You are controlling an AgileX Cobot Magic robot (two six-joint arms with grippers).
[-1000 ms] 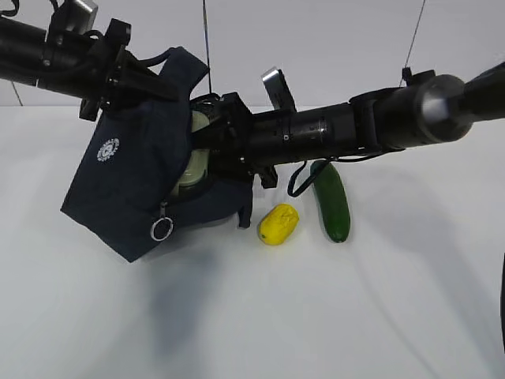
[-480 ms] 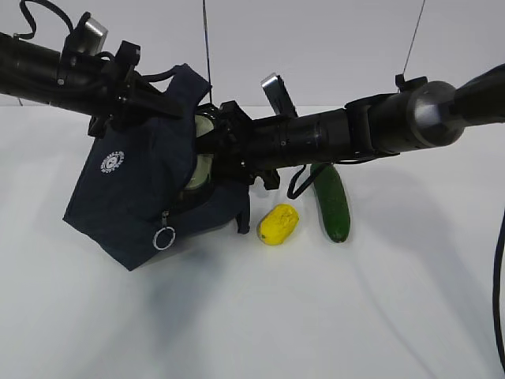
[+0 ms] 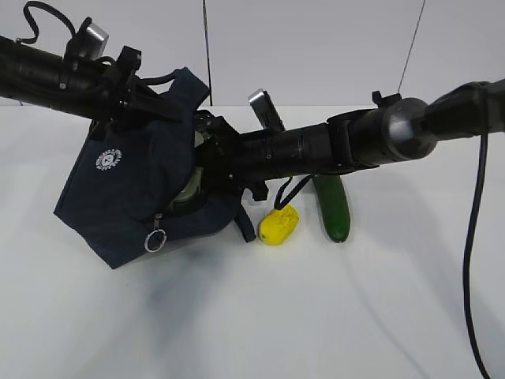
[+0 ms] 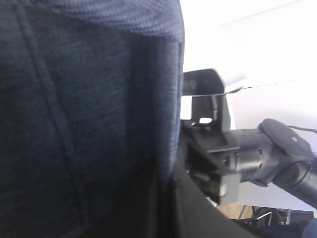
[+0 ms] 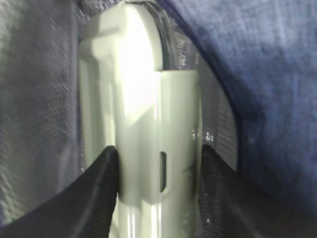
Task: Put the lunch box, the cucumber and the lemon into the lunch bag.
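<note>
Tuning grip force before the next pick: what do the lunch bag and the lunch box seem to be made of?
The lunch bag looks like matte woven navy fabric: visible weave, and it sags and folds where lifted. The lunch box looks like smooth hard plastic, with a glossy pale green lid and clip; its clear wall is barely visible.

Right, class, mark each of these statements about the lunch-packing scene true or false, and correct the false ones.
1. The right gripper holds the lunch box at the opening of the lunch bag. True.
2. The lemon is already in the bag. False: it lies on the table, beside the bag.
3. The cucumber lies on the table to the right of the lemon. True.
4. The bag lies flat on the table. False: the left gripper holds it up, tilted.
</note>
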